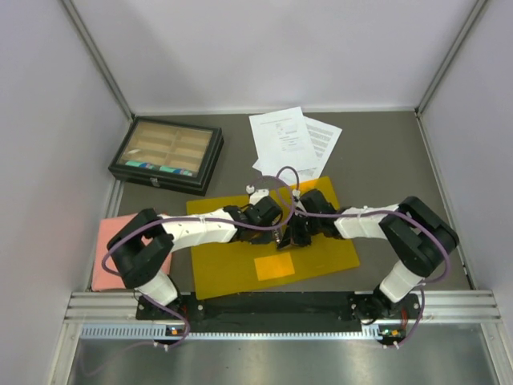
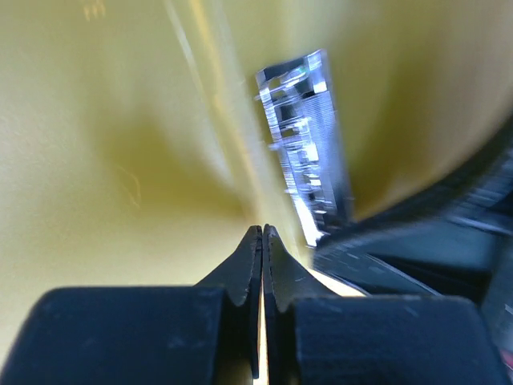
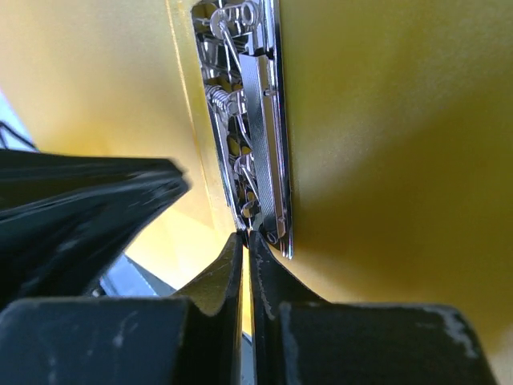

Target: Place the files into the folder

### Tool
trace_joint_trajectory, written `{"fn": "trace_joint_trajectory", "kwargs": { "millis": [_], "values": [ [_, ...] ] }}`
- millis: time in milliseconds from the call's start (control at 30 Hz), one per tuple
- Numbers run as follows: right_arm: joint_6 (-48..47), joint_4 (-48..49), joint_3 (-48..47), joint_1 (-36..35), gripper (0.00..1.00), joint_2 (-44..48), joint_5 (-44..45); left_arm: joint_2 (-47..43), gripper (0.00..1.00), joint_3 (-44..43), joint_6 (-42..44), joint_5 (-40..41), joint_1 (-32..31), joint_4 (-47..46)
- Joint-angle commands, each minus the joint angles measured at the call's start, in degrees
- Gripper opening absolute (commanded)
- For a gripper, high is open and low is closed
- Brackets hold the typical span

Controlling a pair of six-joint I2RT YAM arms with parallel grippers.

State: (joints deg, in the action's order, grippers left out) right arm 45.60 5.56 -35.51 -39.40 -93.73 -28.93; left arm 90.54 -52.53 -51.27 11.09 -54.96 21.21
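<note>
The folder (image 1: 232, 258) lies open and flat near the table's front, yellow, with an orange patch (image 1: 274, 267) on it. Its metal clip (image 3: 255, 120) runs along the middle fold and also shows in the left wrist view as the clip (image 2: 306, 152). Both grippers meet over that fold. My left gripper (image 1: 280, 235) is shut, its tips (image 2: 263, 229) low over the yellow plastic beside the clip, with nothing between them. My right gripper (image 1: 297, 235) is shut too, its tips (image 3: 246, 235) touching the clip's near end. The files (image 1: 287, 141), white printed sheets, lie overlapping behind the folder.
A black compartment box (image 1: 167, 154) stands at the back left. A pink flat pad (image 1: 107, 249) lies at the left edge beside the left arm. White walls with metal rails close in the table on three sides.
</note>
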Motion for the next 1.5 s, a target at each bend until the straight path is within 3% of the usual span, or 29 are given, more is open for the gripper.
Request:
{"fn": "trace_joint_trajectory", "kwargs": {
  "millis": [0, 167, 367, 600, 767, 967, 1100, 1233, 1467],
  "values": [
    [-4.12, -16.54, -2.71, -2.26, 0.0, -1.72, 18.02, 2.97, 0.0, 2.34, -1.47, 0.42, -0.32, -0.65],
    [-1.58, -21.03, -4.22, -3.41, 0.0, -2.68, 22.42, 2.36, 0.0, 5.51, -2.26, 1.56, -0.24, -0.65],
    [-1.13, -19.19, -2.38, -3.41, 0.0, -8.22, 22.07, 2.01, 0.0, 10.16, -2.61, 1.3, -0.32, -2.13],
    [-1.22, -20.05, -7.63, -3.41, 0.0, -1.64, 14.53, -0.01, 0.0, 12.63, -1.82, 0.51, -0.24, -3.9],
    [-1.92, -23.84, -12.04, -3.41, 0.0, -0.48, 14.07, -0.63, 0.0, 12.8, -1.73, 0.42, -0.32, -3.72],
    [-1.93, -24.64, -10.73, -3.41, 0.0, -6.01, 16.62, -1.16, 0.0, 12.81, -1.47, 0.07, -0.32, -3.63],
    [-1.83, -28.32, -10.46, -3.41, 0.0, -9.97, 25.03, -0.9, 0.0, 12.54, -0.94, 0.51, -0.32, -2.85],
    [-2.36, -29.82, -10.72, -3.49, 0.0, -14.1, 27.43, -0.37, 0.0, 12.89, -0.59, 0.86, -0.32, -2.58],
    [-4.56, -40.61, -18.87, -3.67, 0.0, -12.96, 30.51, 0.07, 0.0, 12.98, 0.11, 1.92, -0.32, -1.26]
  ]
}}
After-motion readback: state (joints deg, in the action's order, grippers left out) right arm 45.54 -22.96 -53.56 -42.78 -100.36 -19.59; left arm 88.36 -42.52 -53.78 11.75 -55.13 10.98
